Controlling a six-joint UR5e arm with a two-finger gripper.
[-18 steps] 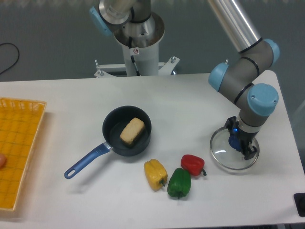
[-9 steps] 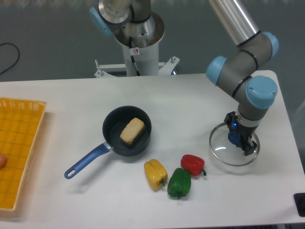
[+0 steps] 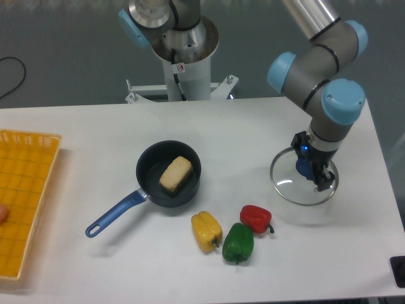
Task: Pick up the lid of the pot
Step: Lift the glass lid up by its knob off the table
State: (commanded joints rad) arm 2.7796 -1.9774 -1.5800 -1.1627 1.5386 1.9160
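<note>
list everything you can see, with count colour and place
lid: 1, clear with blue knob, held at right
pan: 1, black with blue handle, left of centre
block: 1, tan, in pan
peppers: 3, yellow, red and green, front centre
basket: 1, yellow, left edge
round thing: 1, reddish, in basket
cable: 1, black, upper left
table: 1, pale, under everything
arm: 1, grey, right
claw: 1, grey, at lid knob

- White table [image 3: 88, 120]
- Black pan [image 3: 150, 172], its blue handle pointing near-left
- Yellow pepper [image 3: 206, 230], nearer the camera than the pan
- Red pepper [image 3: 255, 218] and green pepper [image 3: 238, 244], near-right of the pan
- Orange crate [image 3: 31, 196], well left of the pan, cut off, probably on the table
</note>
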